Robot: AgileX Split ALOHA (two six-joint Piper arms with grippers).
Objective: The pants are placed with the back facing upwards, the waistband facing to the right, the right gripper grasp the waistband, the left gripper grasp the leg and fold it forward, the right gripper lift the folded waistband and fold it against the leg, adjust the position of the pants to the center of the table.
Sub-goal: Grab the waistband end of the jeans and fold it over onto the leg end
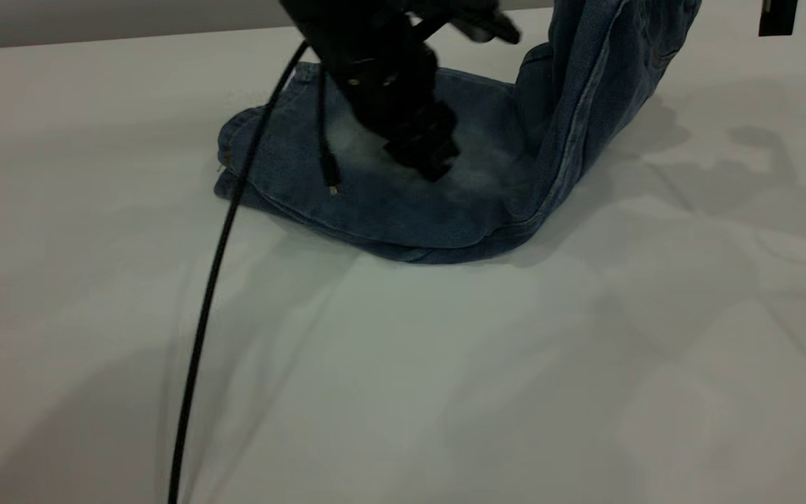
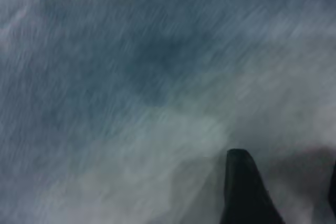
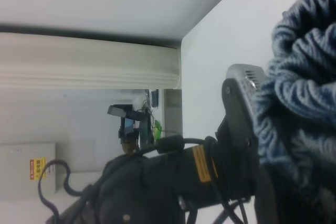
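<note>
The blue denim pants [image 1: 389, 203] lie folded lengthwise on the white table [image 1: 445, 392], towards its far side. Their leg end [image 1: 270, 161] rests flat. The right-hand part [image 1: 585, 84] is lifted steeply and runs out of the exterior view's top edge. My left gripper [image 1: 427, 164] presses down on a faded patch of the flat part; the left wrist view shows its fingertips [image 2: 244, 182] spread apart over denim [image 2: 131, 77]. In the right wrist view the ruched waistband [image 3: 304, 66] is bunched at my right gripper [image 3: 286, 192], which holds it up.
A black cable [image 1: 210, 294] hangs from the left arm and runs across the table to its near edge. A short loose cable end [image 1: 329, 168] dangles over the pants. A dark part [image 1: 777, 17] shows at the top right. The left arm [image 3: 173, 177] fills the right wrist view's foreground.
</note>
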